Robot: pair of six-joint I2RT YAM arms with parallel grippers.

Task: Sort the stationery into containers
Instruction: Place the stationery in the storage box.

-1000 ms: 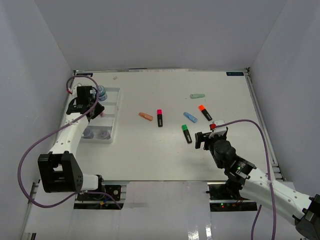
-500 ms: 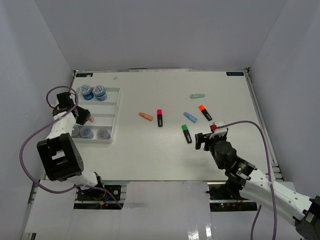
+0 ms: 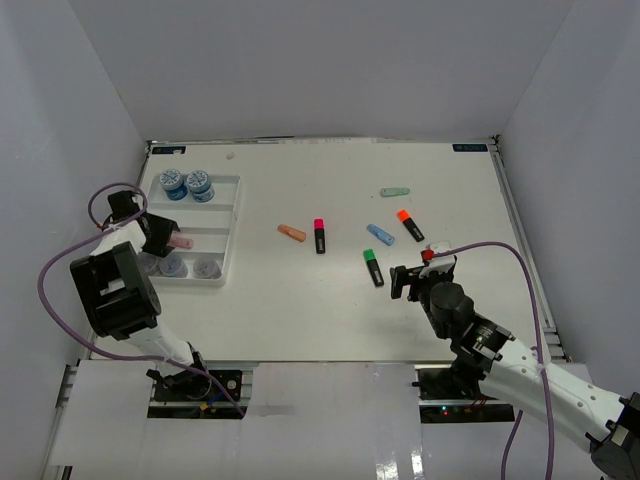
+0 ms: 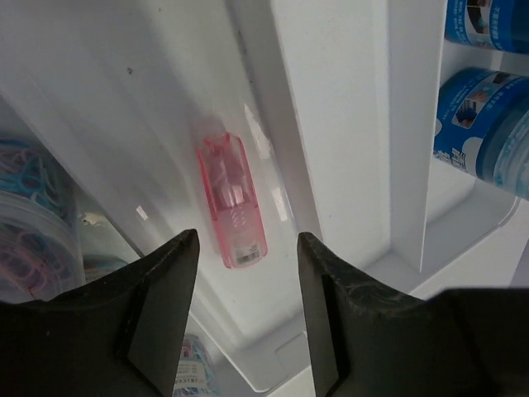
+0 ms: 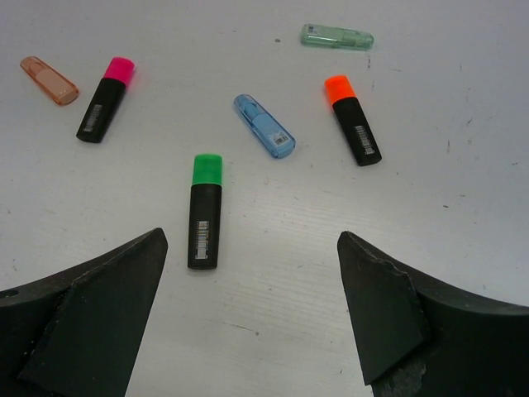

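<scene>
White table [image 3: 300,310], pale walls [image 3: 300,70] on 3 sides. Your L arm [image 3: 110,290] is doubled back on itself at the table's 9 o'clock edge, wrist over the tray [image 3: 224,215]. L gripper [image 4: 244,322] points down into it, fingers apart, nothing held. Pink marker [image 4: 233,203] lies loose in the third of four compartments from the far side, w/ jars [image 3: 173,183] in the compartment on the near side and an empty one on the far side. Its long axis runs parallel to the dividers, approx 12–6 in the wrist view. R arm [image 3: 470,330] reaches toward 11 o'clock from its base. R gripper [image 5: 252,306] hangs spread wide, empty, near the green highlighter [image 5: 205,211], which lies 12–6 in that view, cap at 12.
</scene>
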